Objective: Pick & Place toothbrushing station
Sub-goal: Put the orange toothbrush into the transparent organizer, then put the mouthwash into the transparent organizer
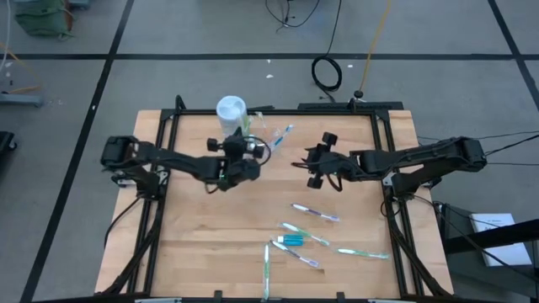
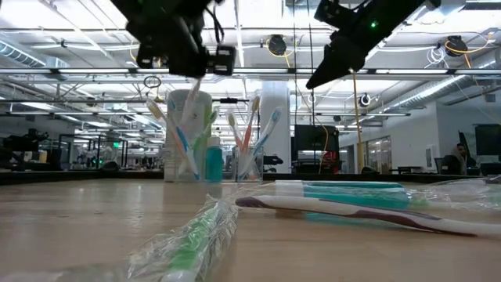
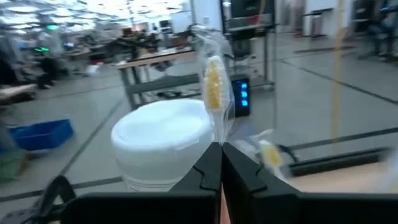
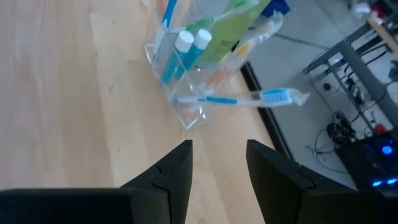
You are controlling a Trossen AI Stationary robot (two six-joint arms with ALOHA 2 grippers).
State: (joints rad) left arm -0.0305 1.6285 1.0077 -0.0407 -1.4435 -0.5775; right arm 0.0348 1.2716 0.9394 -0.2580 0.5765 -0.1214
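Observation:
The clear plastic holder [image 1: 268, 135] stands at the table's far middle. It holds several toothbrushes and blue toothpaste tubes [image 4: 186, 46], which stand slanting in it; one blue-and-white brush [image 4: 249, 98] sticks out sideways. My left gripper [image 1: 242, 150] hovers just left of the holder, shut on a plastic-wrapped toothbrush with yellow bristles [image 3: 214, 87]. My right gripper [image 1: 310, 167] is open and empty, raised to the right of the holder [image 4: 193, 81]. Several wrapped toothbrushes [image 1: 316, 212] and a blue tube [image 1: 291, 241] lie flat on the near part of the table. My left gripper pinches the wrapped toothbrush between its two fingers at the handle [image 3: 217, 135], below the bristle head. The head sticks out beyond the fingertips in its clear wrapper. The brush is lifted clear of the table; the part behind the fingers is hidden by the gripper.
A white round lidded container [image 1: 232, 109] stands at the far edge, just behind my left gripper, and shows close in the left wrist view [image 3: 165, 140]. The loose brushes [image 2: 196, 235] lie near the table's front. Bare wood lies on the near left [image 1: 202, 244].

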